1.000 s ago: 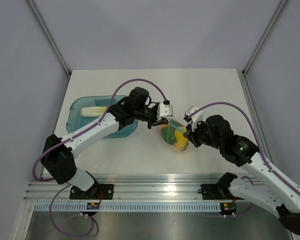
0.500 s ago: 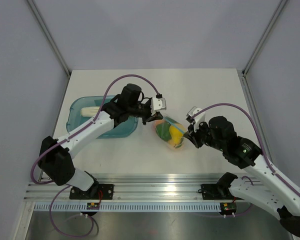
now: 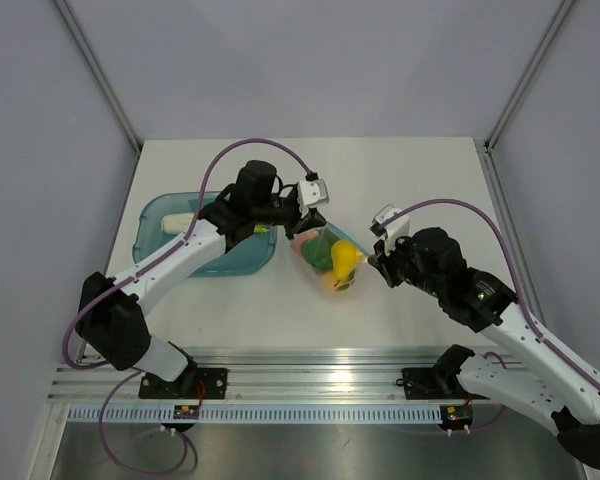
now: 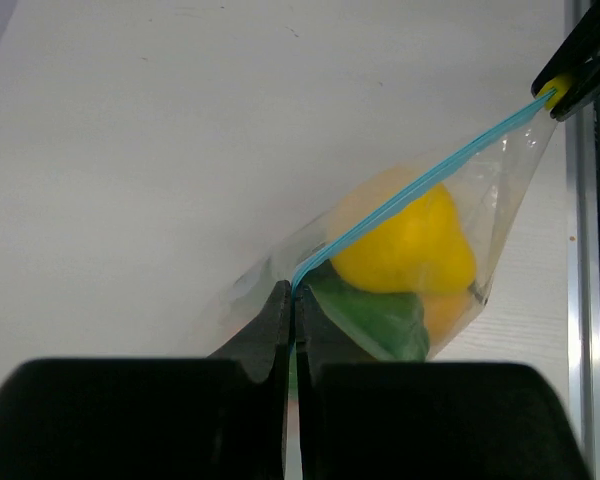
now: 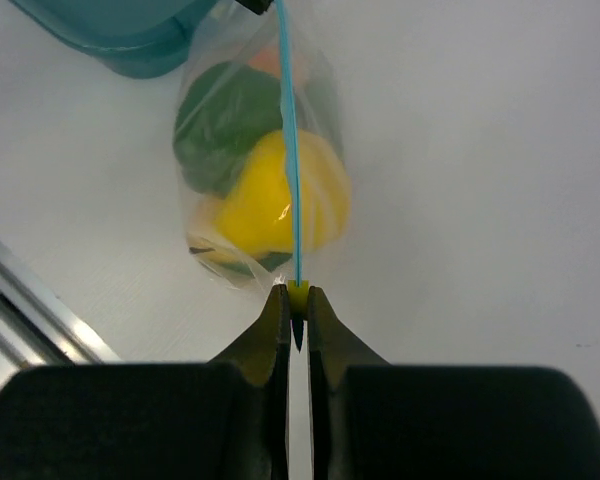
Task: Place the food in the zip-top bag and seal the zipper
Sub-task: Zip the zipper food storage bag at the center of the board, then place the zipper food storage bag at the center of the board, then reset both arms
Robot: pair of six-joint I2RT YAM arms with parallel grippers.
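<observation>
The clear zip-top bag [image 3: 327, 262] hangs between my two grippers above the table. It holds a yellow piece [image 4: 410, 245], a green piece [image 4: 375, 320], an orange piece and a pinkish piece [image 3: 305, 243]. Its light-blue zipper [image 4: 410, 192] is stretched straight. My left gripper [image 4: 293, 295] is shut on the zipper's left end. My right gripper [image 5: 297, 297] is shut on a small yellow slider at the zipper's other end [image 5: 290, 150]. In the top view the left gripper [image 3: 300, 228] and the right gripper [image 3: 372, 256] are at the bag's two ends.
A teal translucent tray [image 3: 160, 225] stands at the left, under my left arm, with a pale long piece [image 3: 180, 222] in it. Its corner shows in the right wrist view [image 5: 120, 40]. A metal rail [image 3: 300, 385] runs along the near table edge.
My left gripper has drawn back to the left with the bag's end. The bag has shifted left and its zipper is pulled straighter. My right gripper has stayed about where it was.
</observation>
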